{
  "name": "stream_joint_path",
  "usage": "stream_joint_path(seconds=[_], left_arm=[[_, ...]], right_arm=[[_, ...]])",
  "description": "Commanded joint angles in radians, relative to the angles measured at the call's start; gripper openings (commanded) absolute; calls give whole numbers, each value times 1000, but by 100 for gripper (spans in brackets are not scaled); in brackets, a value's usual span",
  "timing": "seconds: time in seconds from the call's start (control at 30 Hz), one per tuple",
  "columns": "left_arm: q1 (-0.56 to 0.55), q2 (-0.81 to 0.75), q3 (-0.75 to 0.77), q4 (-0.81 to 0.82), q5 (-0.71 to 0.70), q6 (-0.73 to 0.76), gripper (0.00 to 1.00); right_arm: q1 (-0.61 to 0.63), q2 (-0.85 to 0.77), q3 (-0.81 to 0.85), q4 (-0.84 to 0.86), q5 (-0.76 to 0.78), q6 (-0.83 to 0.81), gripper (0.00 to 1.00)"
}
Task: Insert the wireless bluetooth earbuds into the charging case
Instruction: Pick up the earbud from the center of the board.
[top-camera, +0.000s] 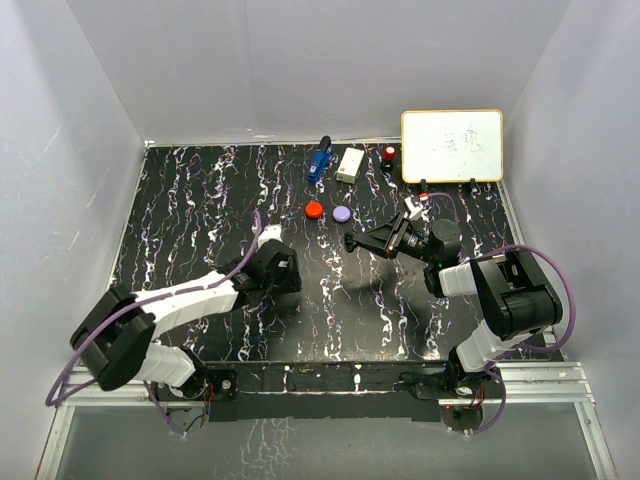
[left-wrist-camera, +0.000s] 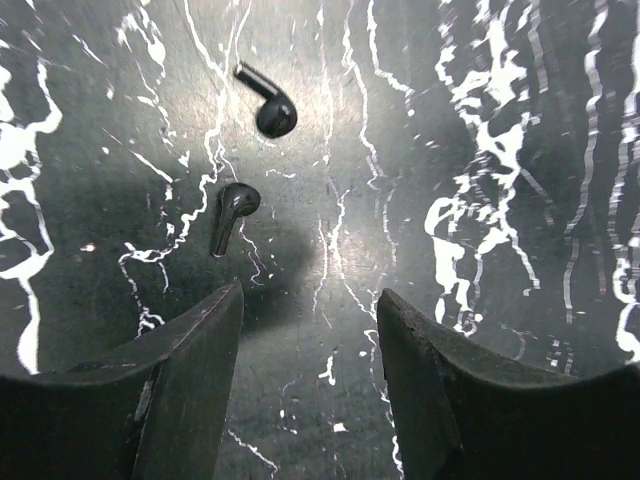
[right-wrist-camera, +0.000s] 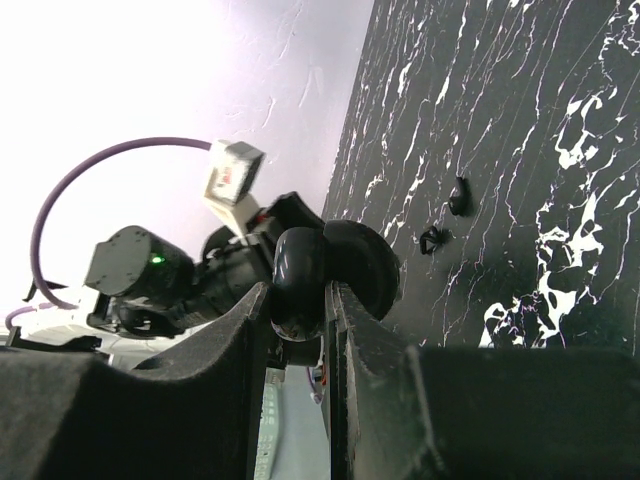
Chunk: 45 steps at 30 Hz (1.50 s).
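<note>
- Earbuds (left-wrist-camera: 232, 215), two black stemmed pieces, are lying loose on the black marbled table (left-wrist-camera: 520, 200), close together but not touching.
- Left gripper (left-wrist-camera: 310, 320) is hovering low over the table with its jaws standing apart, gripping nothing. Both earbuds are lying just ahead of one fingertip (left-wrist-camera: 215, 320), outside the gap.
- Right gripper (right-wrist-camera: 298, 305) is pinching a round black charging case (right-wrist-camera: 298, 262) edge-on between its closed-in fingers, holding it clear of the table.
- A second round black part (right-wrist-camera: 362, 268) is sitting against the clamped one on the table side; whether it is the case's lid cannot be told.
- Red round case (top-camera: 314, 210) and lavender round case (top-camera: 342, 214) are sitting side by side behind the grippers.
- Blue object (top-camera: 319, 160), white box (top-camera: 350, 165) and whiteboard (top-camera: 452, 145) are standing along the rear edge.
</note>
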Motion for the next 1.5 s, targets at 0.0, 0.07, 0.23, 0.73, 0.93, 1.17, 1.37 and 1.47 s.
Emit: stream_joint_path(seconds=[0.0, 0.07, 0.23, 0.73, 0.93, 1.17, 1.37, 1.47], left_arm=[[-9, -149, 21, -74, -95, 41, 55], [-10, -176, 39, -89, -128, 75, 55], [-9, -77, 122, -167, -205, 186, 55], [-12, 135, 145, -103, -247, 244, 52], [-12, 173, 138, -73, -225, 240, 50], [-11, 201, 138, -59, -222, 239, 45], [-12, 222, 146, -68, -217, 239, 43], [-12, 225, 143, -69, -208, 237, 41]], right_arm=[[5, -2, -1, 80, -12, -2, 0], [5, 0, -1, 80, -12, -2, 0], [5, 0, 3, 78, -12, -5, 0], [7, -3, 14, 52, -17, -19, 0], [7, -7, 17, 46, -19, -21, 0], [6, -10, 24, 31, -19, -28, 0], [6, -9, 24, 29, -18, -27, 0], [7, -9, 22, 29, -16, -28, 0]])
